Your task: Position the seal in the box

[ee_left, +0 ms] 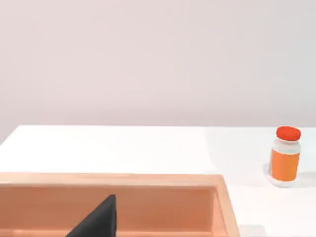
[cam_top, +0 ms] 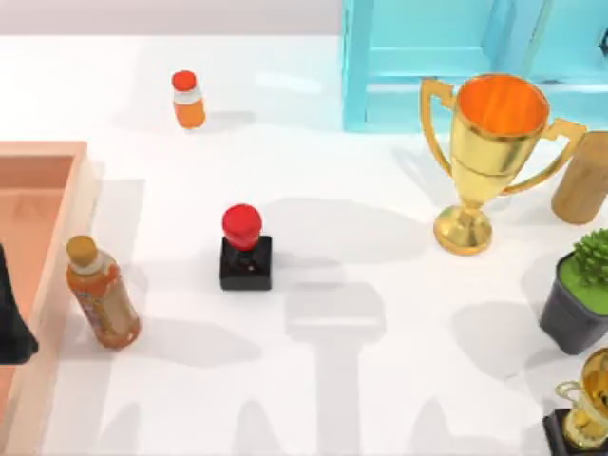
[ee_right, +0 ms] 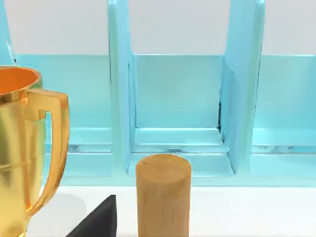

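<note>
The seal (cam_top: 245, 249) stands upright on the table, well right of the box (cam_top: 74, 190); left gripper (cam_top: 11, 318) over the box, jaws' state unclear

seal (cam_top: 245, 249) mid-table, right of box (cam_top: 59, 237), apparently apart
</note>
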Tool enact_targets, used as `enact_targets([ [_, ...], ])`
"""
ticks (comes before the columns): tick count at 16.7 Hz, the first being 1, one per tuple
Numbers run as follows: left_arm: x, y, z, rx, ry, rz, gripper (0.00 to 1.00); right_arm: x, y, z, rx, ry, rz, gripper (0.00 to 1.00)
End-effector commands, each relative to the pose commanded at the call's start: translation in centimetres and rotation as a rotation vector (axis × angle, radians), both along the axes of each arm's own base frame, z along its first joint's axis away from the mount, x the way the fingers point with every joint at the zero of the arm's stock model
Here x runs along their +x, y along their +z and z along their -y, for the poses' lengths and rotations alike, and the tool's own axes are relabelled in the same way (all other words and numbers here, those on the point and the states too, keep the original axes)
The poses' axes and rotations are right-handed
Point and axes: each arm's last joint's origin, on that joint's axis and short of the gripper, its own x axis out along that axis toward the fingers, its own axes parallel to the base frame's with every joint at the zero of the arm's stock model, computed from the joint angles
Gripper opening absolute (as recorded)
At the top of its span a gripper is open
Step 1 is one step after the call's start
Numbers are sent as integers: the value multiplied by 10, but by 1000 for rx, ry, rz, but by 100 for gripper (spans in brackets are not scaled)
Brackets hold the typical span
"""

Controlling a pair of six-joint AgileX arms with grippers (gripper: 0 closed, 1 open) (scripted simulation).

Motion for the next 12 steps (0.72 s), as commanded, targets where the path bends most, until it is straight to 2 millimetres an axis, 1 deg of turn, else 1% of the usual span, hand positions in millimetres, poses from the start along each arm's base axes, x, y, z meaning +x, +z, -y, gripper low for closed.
enact_targets([
  [3, 0, 2, 0, -4, -3, -1, 100, 0, 0, 0, 0, 0, 0, 100],
  [5, -1, 14, 1, -25, -17, -13, 100, 0, 0, 0, 0, 0, 0, 100],
  [7, -1, 32, 3, -57, -37, -42, 100, 0, 0, 0, 0, 0, 0, 100],
  [9, 2, 56, 6, -98, -60, -99, 100, 0, 0, 0, 0, 0, 0, 100],
  [12, 15, 94, 12, -160, -89, -237, 100, 0, 0, 0, 0, 0, 0, 100],
])
